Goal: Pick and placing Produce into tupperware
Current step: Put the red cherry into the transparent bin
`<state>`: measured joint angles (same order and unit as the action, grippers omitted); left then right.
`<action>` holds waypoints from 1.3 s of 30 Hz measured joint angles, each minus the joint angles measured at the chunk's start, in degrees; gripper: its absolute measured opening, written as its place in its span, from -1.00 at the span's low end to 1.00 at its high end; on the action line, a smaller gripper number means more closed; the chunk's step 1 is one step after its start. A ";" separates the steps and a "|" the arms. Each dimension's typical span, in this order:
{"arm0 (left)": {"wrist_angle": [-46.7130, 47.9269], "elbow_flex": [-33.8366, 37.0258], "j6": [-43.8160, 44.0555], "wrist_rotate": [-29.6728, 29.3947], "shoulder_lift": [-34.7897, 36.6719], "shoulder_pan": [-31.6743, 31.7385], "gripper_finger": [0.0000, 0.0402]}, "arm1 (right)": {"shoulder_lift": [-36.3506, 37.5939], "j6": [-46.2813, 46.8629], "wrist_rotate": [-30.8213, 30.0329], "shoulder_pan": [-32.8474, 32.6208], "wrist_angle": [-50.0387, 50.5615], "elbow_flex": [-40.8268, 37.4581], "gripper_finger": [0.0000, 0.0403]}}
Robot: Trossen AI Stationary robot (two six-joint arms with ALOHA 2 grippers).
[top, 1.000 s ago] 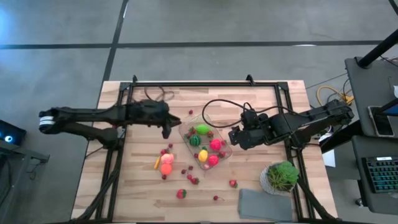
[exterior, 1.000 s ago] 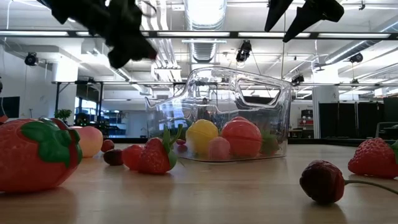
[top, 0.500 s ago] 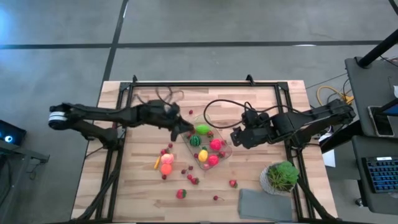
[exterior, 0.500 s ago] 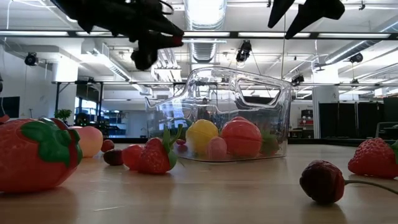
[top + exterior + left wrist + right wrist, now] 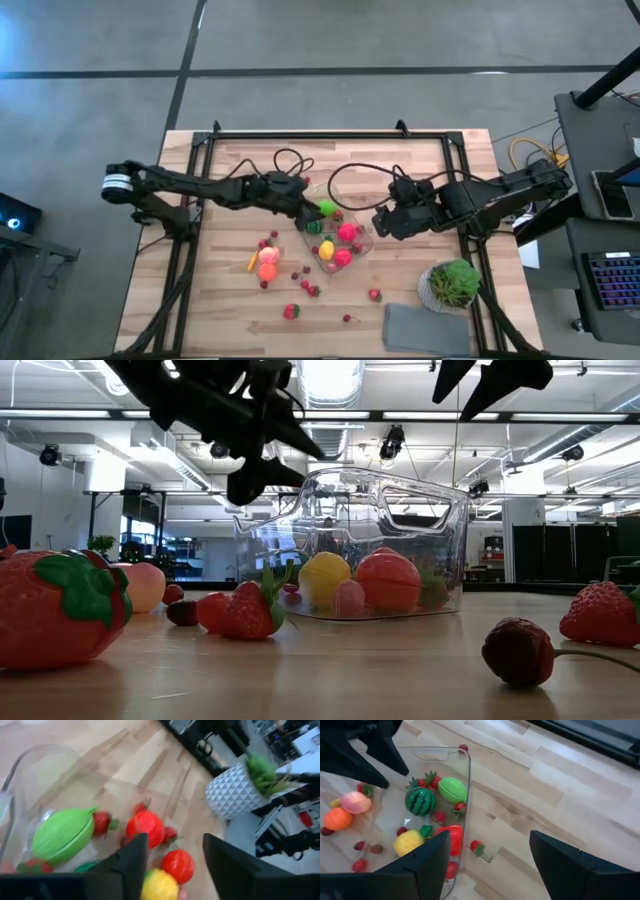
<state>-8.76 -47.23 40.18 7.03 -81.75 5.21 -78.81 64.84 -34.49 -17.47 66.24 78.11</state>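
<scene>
The clear tupperware (image 5: 366,244) stands mid-table and holds several pieces of produce: a green fruit (image 5: 62,834), a watermelon (image 5: 420,801), red ones (image 5: 145,826) and a yellow one (image 5: 411,842). More produce lies on the wood to its left and near side: a peach and an orange (image 5: 268,262), and strawberries (image 5: 291,311). My left gripper (image 5: 305,212) hangs open over the tub's left end (image 5: 30,756), with nothing between its fingers. My right gripper (image 5: 381,222) hovers open just right of the tub, higher up, also with nothing in it.
A potted green plant (image 5: 453,283) in a white pot stands at the near right, with a flat grey cloth (image 5: 425,329) beside it. A black cable (image 5: 345,172) loops over the table behind the tub. Loose strawberries (image 5: 374,295) and a cherry (image 5: 347,318) lie near the front.
My left gripper has travelled toward the table's right edge and sunk a little, ending over the tub's left end. It has rolled about its own line and opened its fingers. My right gripper has stayed where it was.
</scene>
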 joint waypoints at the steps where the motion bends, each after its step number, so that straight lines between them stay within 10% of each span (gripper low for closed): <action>1: -0.19 -0.20 -0.01 0.00 0.13 0.00 -0.02 | 0.00 -0.58 -0.08 0.00 0.44 0.00 0.31; 8: -0.24 -0.71 -0.19 0.13 3.30 0.07 0.34 | 0.01 4.83 0.89 1.77 1.16 -0.15 0.31; 19: 0.55 0.96 -2.39 0.00 16.23 2.29 0.37 | 0.00 -6.50 12.21 16.58 -5.20 -0.24 0.30; 26: 24.80 1.65 -6.07 -10.50 23.84 6.21 0.37 | -1.82 -17.27 16.59 25.80 -21.73 -0.12 0.29; 39: 32.64 2.61 -14.22 -13.33 18.04 21.24 0.37 | -7.58 -18.80 19.88 35.15 -27.52 0.31 0.29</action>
<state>23.88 -44.62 25.96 -6.30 -63.71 26.45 -86.39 46.04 -14.61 17.67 38.72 78.41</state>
